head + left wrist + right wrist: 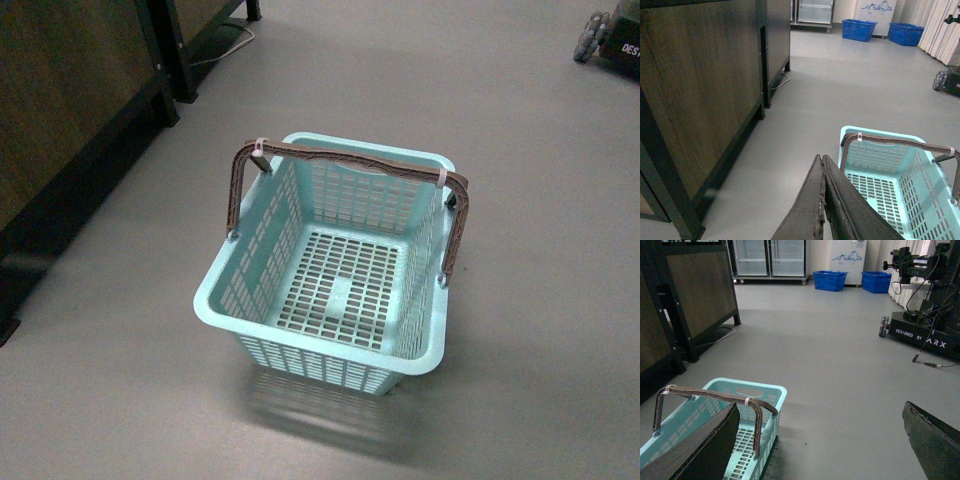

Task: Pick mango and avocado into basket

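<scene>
Left end effector (823, 200) pressed together, right end effector (820, 447) spread wide, both empty. Basket (212, 310) sits empty on the floor; mango and avocado unseen, so locating them likely comes next.

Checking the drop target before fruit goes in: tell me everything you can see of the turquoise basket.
The pale turquoise plastic basket, with slotted lattice walls and bottom, stands upright and empty on the grey floor. Its two brown-grey swing handles are raised, bound together by pale ties. Nothing else touches it.
</scene>
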Robot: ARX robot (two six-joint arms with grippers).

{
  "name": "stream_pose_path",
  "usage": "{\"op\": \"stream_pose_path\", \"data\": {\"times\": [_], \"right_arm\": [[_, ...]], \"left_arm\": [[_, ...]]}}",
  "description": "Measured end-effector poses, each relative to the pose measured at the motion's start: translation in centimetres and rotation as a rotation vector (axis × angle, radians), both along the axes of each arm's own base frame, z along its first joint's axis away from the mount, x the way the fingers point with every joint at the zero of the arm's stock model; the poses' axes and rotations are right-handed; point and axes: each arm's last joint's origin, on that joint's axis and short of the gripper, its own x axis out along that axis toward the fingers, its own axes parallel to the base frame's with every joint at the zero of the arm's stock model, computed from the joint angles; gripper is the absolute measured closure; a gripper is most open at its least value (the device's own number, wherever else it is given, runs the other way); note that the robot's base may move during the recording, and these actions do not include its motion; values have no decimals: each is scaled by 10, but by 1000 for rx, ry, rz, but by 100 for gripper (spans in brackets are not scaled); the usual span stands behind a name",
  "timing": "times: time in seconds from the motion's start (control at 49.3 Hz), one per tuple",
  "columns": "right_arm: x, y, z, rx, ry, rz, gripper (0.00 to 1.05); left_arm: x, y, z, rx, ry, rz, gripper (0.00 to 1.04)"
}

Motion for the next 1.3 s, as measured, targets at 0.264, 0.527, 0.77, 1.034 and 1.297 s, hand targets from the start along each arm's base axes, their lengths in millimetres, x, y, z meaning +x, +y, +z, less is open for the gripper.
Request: {"op": "stream_pose_path", "data": {"times": [0.264, 0.527, 0.77, 1.034, 1.297], "right_arm": [[0, 0, 0, 0, 0, 0, 8], [0, 0, 0, 0, 0, 0, 8], [0, 0, 0, 0, 0, 0, 8], [0, 0, 0, 0, 0, 0, 8], [0, 0, 0, 0, 0, 0, 8]], "left_arm": [[0, 0, 0, 0, 0, 0, 73], [0, 0, 0, 0, 0, 0, 30], [6, -5, -10, -238, 269, 65, 8], [73, -33, -3, -798, 362, 27, 7], [182, -73, -62, -1039, 532, 35, 7]]}}
